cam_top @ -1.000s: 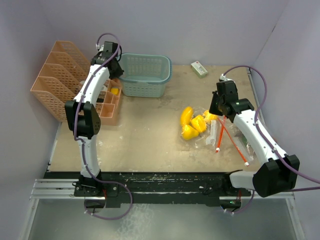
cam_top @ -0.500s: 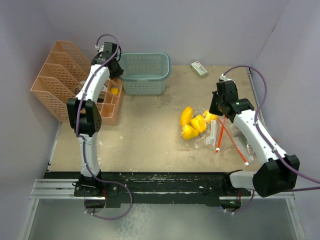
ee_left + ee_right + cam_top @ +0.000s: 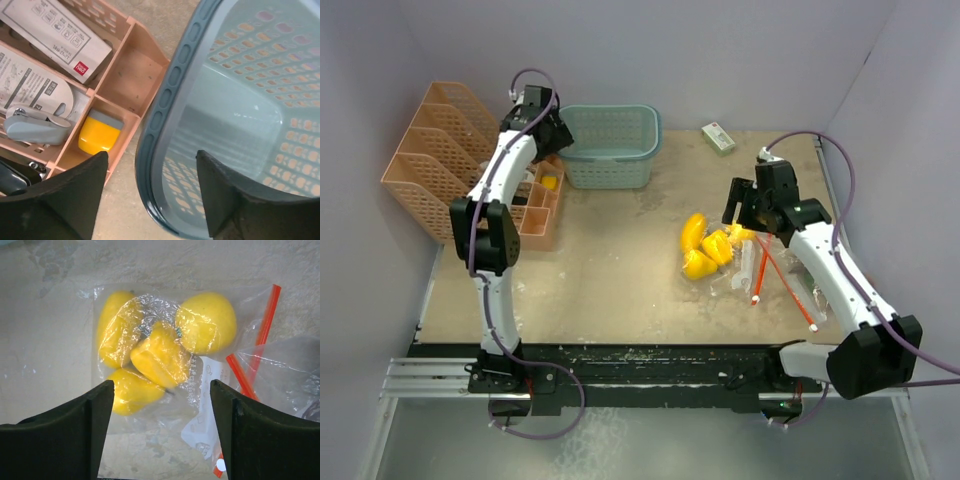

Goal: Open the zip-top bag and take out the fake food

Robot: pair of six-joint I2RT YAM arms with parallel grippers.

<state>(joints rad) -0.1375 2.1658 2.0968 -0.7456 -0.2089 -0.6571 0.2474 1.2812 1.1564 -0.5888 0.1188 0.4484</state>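
Observation:
The clear zip-top bag with red zip strips lies flat on the table, right of centre. Several glossy yellow pieces of fake food lie bunched under its crinkled plastic. My right gripper hangs above the bag, open, its fingers straddling the lower yellow pieces with nothing held. My left gripper is far off at the back left, open over the rim of a teal basket, holding nothing.
The teal basket stands at the back centre. Beside it is an orange compartment tray with a yellow block and a grey stapler. Orange file racks line the left wall. A white-green box lies at the back right.
Both grippers went from nearly shut to open. The right gripper's head hardly moved over the bag. The left arm hardly moved.

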